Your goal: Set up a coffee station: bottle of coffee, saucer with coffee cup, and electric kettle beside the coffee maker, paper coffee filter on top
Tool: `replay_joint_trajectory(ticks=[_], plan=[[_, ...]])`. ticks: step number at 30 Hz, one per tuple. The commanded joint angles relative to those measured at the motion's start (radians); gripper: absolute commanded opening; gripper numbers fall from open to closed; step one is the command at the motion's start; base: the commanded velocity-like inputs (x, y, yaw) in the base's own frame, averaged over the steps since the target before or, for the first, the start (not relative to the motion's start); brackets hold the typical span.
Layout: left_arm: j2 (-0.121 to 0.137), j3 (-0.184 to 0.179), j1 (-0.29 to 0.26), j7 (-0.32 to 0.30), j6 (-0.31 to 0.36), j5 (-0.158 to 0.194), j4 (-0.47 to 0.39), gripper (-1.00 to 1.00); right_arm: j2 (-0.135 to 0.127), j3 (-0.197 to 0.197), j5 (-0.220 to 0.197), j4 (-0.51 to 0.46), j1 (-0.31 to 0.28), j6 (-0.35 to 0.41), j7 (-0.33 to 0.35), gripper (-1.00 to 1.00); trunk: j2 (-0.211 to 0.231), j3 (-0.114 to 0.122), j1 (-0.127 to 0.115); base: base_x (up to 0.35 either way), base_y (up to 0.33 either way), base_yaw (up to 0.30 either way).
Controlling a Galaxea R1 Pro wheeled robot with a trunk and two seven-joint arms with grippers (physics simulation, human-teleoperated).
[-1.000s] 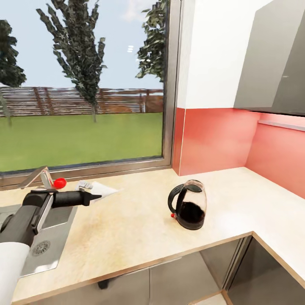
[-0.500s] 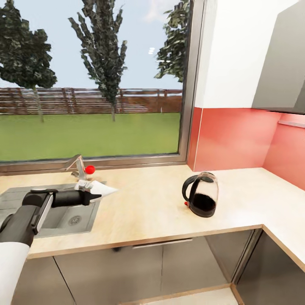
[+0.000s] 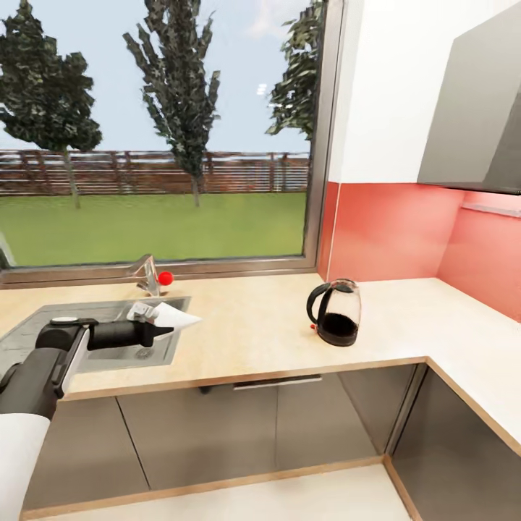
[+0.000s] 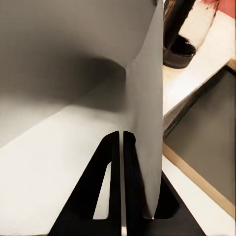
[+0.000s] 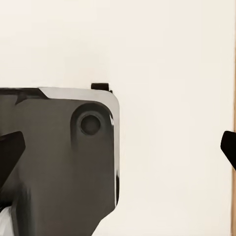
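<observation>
Paper coffee filter (image 3: 174, 318) pinched flat in left hand (image 3: 161, 332), held over sink (image 3: 29, 329) edge of table (image 3: 246, 340). Thin, floppy, v light imo, so grip near folded edge, not tip. Electric kettle (image 3: 336, 312) further along table. Right hand: open, empty.

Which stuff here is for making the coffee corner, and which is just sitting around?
For the job:
- filter, pinched in the left pincer
- kettle
- countertop

Just there:
- sink
- tap with its red knob
- window
- grey cabinets
</observation>
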Motion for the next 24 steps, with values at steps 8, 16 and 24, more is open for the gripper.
replay_joint_trajectory(ticks=[8, 16, 24], plan=[[0.000, 0.003, -0.001, -0.009, 0.003, -0.009, -0.002, -1.00, -0.001, -0.002, -0.002, -0.002, 0.001, -0.001, 0.000, 1.00, -0.001, 0.000, 0.000, -0.334, 0.000, 0.000], [-0.001, 0.003, -0.001, -0.009, 0.003, -0.007, -0.002, -1.00, -0.001, -0.002, -0.001, -0.002, 0.001, -0.002, 0.000, 1.00, -0.001, 0.000, 0.000, -0.150, 0.000, 0.022], [-0.003, 0.002, 0.000, -0.009, 0.003, -0.007, -0.002, -1.00, -0.001, -0.002, -0.001, -0.001, 0.000, -0.002, -0.001, 1.00, -0.001, 0.000, 0.000, -0.009, 0.000, 0.235]])
